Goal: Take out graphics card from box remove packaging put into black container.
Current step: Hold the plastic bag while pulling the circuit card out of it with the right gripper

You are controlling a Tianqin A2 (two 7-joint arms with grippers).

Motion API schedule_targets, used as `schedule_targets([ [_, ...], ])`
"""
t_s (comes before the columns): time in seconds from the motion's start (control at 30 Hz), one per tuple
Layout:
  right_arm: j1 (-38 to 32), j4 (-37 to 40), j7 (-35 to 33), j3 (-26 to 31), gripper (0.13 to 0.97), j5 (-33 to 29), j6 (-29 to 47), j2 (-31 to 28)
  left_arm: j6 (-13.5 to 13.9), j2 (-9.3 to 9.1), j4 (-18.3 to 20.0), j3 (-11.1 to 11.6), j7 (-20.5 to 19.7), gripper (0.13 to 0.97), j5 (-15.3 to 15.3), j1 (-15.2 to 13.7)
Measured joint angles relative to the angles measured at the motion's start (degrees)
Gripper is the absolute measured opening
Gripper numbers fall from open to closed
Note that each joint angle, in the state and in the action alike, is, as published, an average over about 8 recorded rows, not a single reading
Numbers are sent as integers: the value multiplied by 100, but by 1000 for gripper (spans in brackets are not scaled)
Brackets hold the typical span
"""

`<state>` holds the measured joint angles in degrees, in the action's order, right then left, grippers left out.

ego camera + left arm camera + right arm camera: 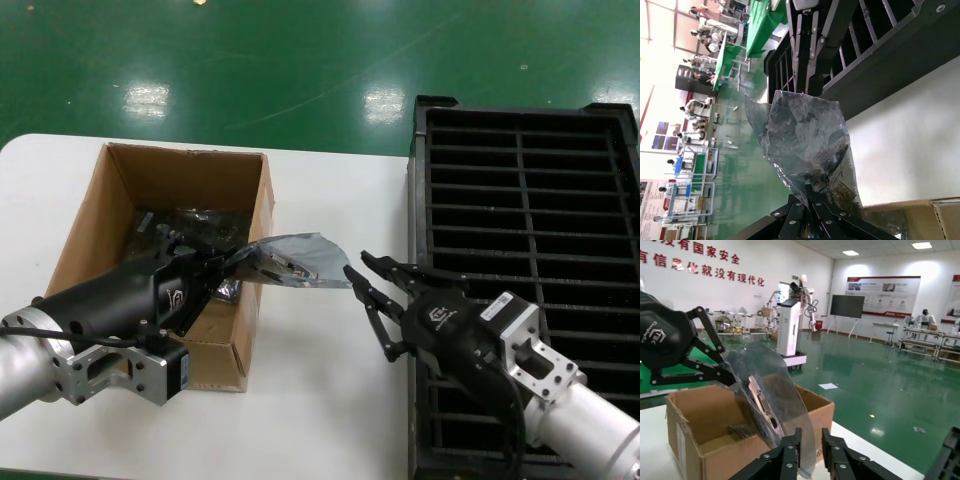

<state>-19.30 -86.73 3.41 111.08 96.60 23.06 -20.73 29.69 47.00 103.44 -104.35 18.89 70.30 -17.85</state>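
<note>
The packaging (300, 258), a translucent grey bag, hangs in the air over the right wall of the box (110, 215). My left gripper (226, 264) is shut on its near end. The graphics card (763, 406) shows through the bag (775, 390), with its silver bracket and ports visible. My right gripper (358, 265) is open at the bag's free end. In the right wrist view the bag's edge lies between its spread fingers (796, 439), untouched on one side. The black container (520, 200) stands to the right, under the right arm.
More dark bagged items (180, 225) lie inside the cardboard box. A strip of white table (330, 400) runs between the box and the black tray. The tray's near wall (880, 75) is just beyond the bag (805, 145) in the left wrist view.
</note>
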Motion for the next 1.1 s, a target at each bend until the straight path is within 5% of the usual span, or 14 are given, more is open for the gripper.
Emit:
schedule_targets([
  [0.5, -253, -168, 578, 319, 148, -641, -52, 43, 0, 0, 0, 0, 0, 140, 0, 0],
  [1.1, -931, 367, 670, 490, 134, -897, 554, -23, 0, 0, 0, 0, 0, 140, 0, 0],
])
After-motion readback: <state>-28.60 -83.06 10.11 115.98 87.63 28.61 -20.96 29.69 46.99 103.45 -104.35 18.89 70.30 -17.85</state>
